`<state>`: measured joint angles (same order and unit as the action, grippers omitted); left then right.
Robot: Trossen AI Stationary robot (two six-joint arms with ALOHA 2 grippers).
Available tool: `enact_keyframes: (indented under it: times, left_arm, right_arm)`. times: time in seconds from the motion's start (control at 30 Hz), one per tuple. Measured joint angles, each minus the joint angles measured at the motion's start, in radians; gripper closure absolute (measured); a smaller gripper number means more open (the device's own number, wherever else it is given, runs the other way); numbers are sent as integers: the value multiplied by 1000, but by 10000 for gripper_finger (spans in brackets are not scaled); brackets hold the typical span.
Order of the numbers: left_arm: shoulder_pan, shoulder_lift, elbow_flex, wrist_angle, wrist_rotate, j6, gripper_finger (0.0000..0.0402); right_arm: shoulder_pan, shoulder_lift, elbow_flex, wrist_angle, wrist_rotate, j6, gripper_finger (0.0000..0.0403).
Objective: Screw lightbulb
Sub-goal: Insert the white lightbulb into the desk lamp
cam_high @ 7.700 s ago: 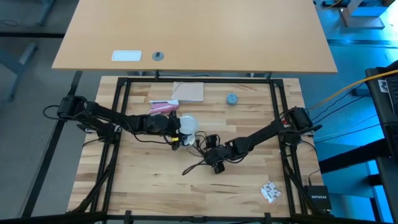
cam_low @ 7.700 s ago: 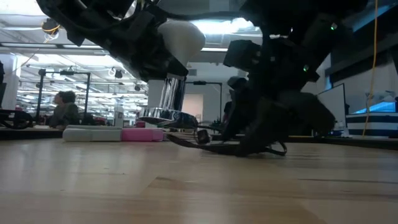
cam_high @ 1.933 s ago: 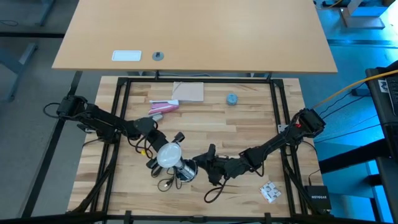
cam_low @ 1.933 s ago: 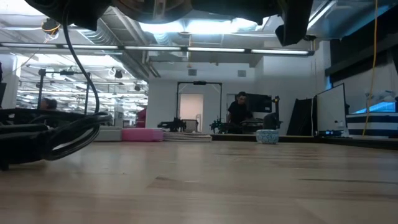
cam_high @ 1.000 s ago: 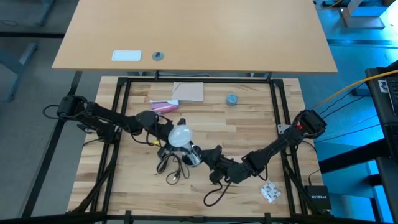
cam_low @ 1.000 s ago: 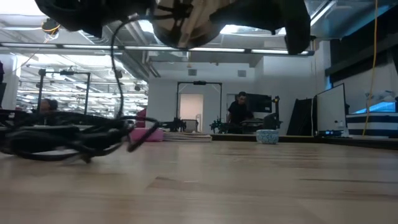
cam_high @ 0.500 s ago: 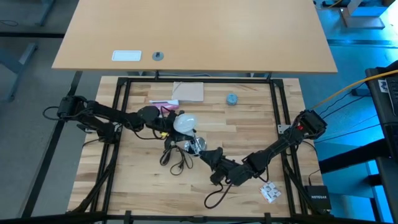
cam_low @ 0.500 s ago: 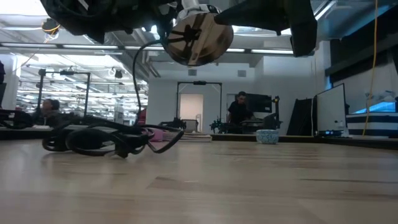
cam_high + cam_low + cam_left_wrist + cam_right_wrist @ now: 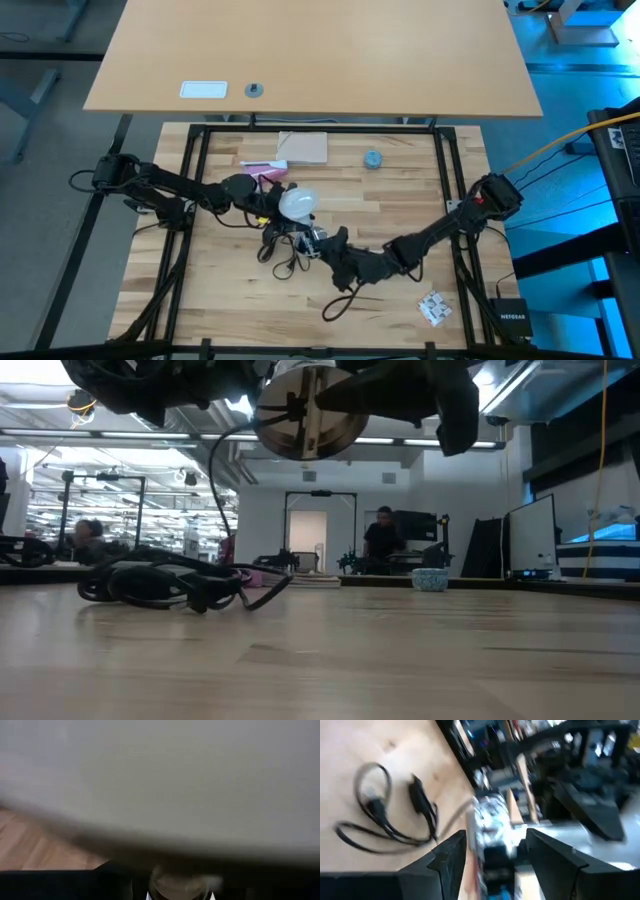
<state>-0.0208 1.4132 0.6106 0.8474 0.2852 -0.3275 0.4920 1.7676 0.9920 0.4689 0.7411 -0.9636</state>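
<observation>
- The lightbulb (image 9: 297, 203), a small white frosted globe, is seen in the high view above the middle of the wooden table (image 9: 400, 190), held off the surface.
- The bulb is grasped by the left gripper (image 9: 280, 205), whose fingers are closed part-way on it; the left wrist view is almost filled by the pale globe (image 9: 160, 780).
- Just beside the bulb, toward the front of the table, a round silvery socket (image 9: 316, 238) is held up in the air by the right gripper (image 9: 330, 245), whose fingers are closed around its body.
- In the low view the socket's round underside (image 9: 305, 418) is seen hanging well above the tabletop, with both dark arms crowding the top of the picture.
- In the right wrist view the shiny socket (image 9: 492, 827) is seen between that gripper's two dark fingers (image 9: 447, 857).
- A black cord (image 9: 280, 250) trails from the socket and lies in loose loops on the wood, near the left arm.
- Bulb and socket are brought close together, but whether the screw base is already seated in the socket cannot be told.
- As a judgement, the pick-up of both parts is done; aligning the base and turning it home is probably left.
- A small blue-grey cap (image 9: 372, 158) lies well apart, toward the back of the table, untouched.
</observation>
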Motion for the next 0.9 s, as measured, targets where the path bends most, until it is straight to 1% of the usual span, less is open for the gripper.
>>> enact_keyframes:
  times: [0.1, 0.17, 0.37, 0.47, 0.67, 0.73, 0.9]
  left_arm:
    - [0, 0, 0, 0, 1, 0, 249]
    - [1, 0, 0, 0, 1, 7, 249]
    - [1, 0, 0, -2, 1, 17, 249]
    - [1, 0, 0, -2, 2, 17, 249]
    - [2, 0, 0, -14, 1, 17, 249]
    - [2, 0, 0, -27, 1, 16, 249]
    - [2, -1, 1, -67, 0, 10, 249]
  right_arm:
    - [-5, 0, 0, 0, -94, 23, 194]
    - [-9, 0, 0, 0, -125, 47, 194]
    - [-9, 0, 0, -2, -132, 69, 200]
    - [-9, 0, 0, -1, -132, 69, 226]
    - [-9, 0, 0, 2, -131, 67, 307]
    - [-8, 0, 1, 4, -129, 66, 326]
    - [-8, 0, 1, -9, -132, 67, 329]
